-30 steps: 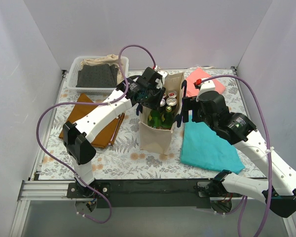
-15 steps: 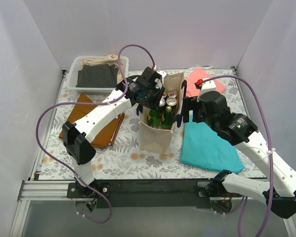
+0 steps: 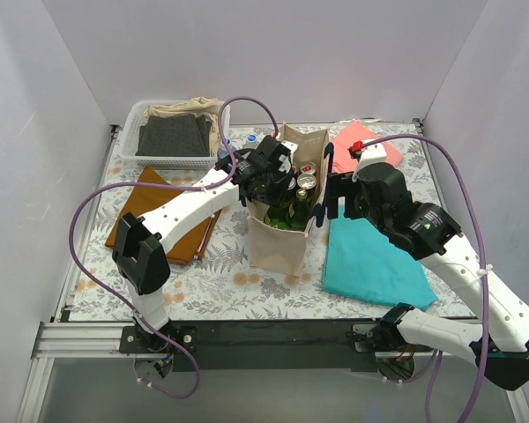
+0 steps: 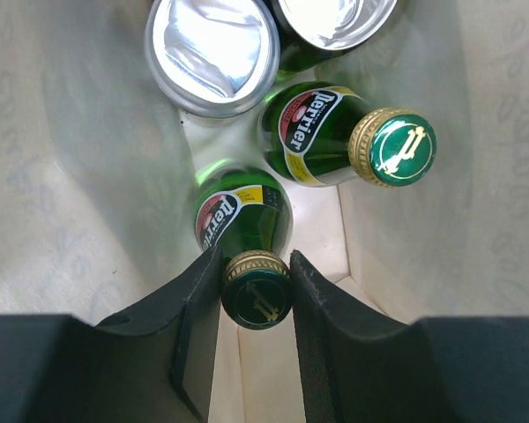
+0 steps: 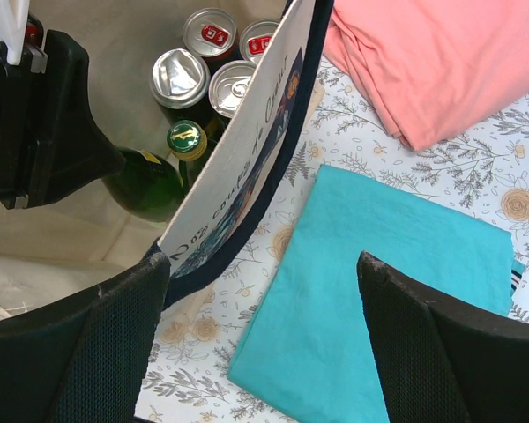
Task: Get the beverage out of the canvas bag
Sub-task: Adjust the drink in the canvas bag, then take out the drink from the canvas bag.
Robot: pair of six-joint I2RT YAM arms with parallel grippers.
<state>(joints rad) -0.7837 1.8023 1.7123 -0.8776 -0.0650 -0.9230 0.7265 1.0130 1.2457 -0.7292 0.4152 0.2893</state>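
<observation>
— What sits left of the canvas bag (image 3: 282, 242)?
— One white basket (image 3: 130, 132) and one brown cloth (image 3: 145, 198), on the table (image 3: 220, 264).
— Inside it?
— Two green bottles (image 4: 335, 141) and four cans (image 5: 180, 75). The left gripper (image 4: 256, 295) has its fingers clamped on one bottle (image 4: 242, 225) at the cap.
— And right of it?
— The right gripper (image 5: 260, 264), fingers wide apart at the bag's right wall. Then one turquoise cloth (image 5: 379, 291) and one pink cloth (image 5: 423, 62).

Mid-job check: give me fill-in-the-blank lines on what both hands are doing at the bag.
The left hand is ___ on a bottle inside the bag.
The right hand is ___, at the bag's rim.
The cloth under the right hand is ___.
Missing: shut; open; teal.
</observation>
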